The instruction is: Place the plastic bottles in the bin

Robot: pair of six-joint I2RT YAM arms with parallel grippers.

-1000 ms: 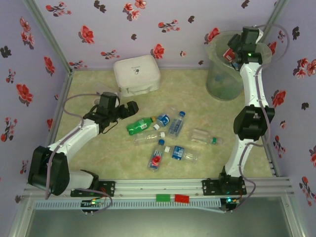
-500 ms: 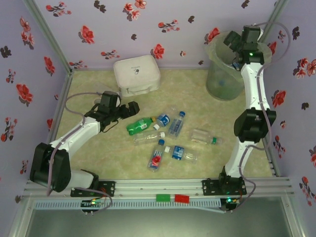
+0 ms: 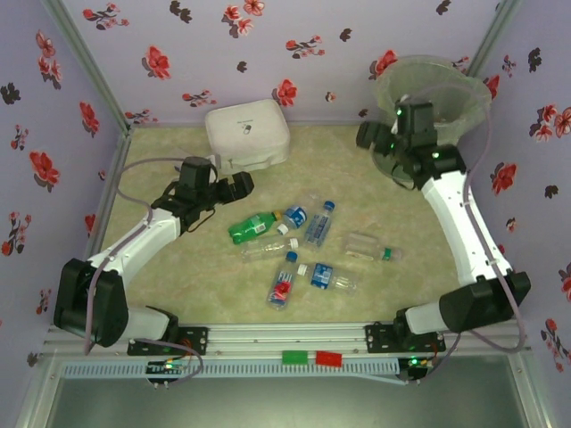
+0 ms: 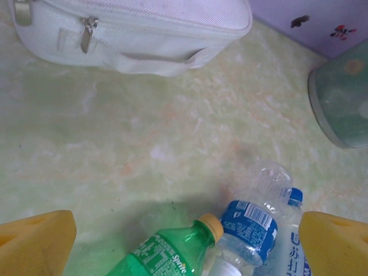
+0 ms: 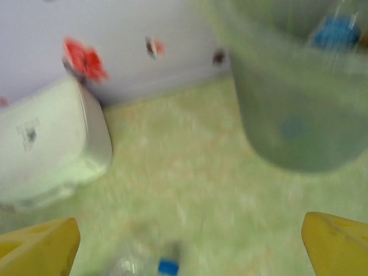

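Swung off the bin [image 3: 464, 98], the right arm no longer carries its red-labelled bottle.
Now the right gripper [image 3: 370, 136] hangs just beside the bin, jaws spread and empty; the left gripper [image 3: 239, 185] (also wide apart, empty) hovers near the green bottle [image 3: 252, 226]. Seven plastic bottles [image 3: 318, 223] lie on the table [image 3: 196, 285], apart from the bin.

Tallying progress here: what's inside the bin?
Through the translucent wall of the bin, the right wrist view shows blurred blue patches, perhaps bottle caps. From above, the right arm covers its lower part; no count possible.
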